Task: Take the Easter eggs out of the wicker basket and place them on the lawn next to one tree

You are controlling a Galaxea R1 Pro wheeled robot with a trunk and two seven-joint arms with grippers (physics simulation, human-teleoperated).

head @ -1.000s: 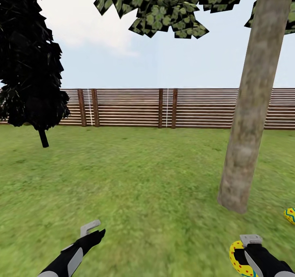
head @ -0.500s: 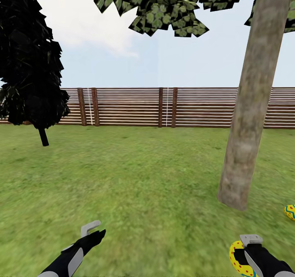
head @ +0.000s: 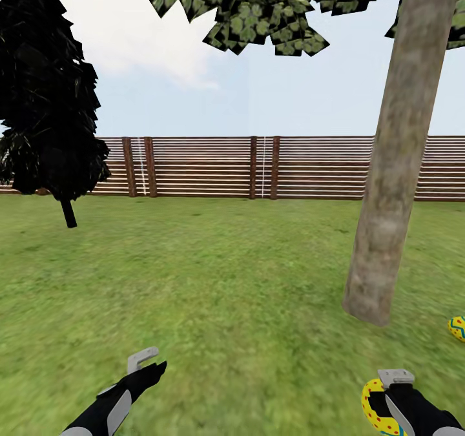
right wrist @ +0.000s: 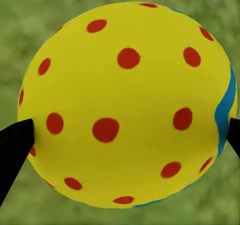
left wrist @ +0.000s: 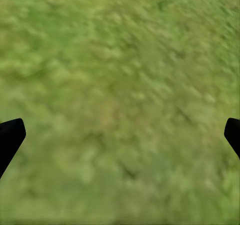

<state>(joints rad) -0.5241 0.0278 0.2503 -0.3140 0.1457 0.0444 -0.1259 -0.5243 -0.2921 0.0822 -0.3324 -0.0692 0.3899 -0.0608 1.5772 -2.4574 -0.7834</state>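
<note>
Almost nothing has moved since the earlier frames: only the head view has shifted slightly. The right tool (head: 387, 402) holds one Easter egg (right wrist: 125, 105) pinched between its fingers, low over the lawn (head: 226, 281) near the tree (head: 387, 184). A second egg (head: 457, 327) already lies beside that trunk. The left tool (head: 147, 360) hangs wide and empty. The held egg awaits placing; the third egg's whereabouts cannot be told.
</note>
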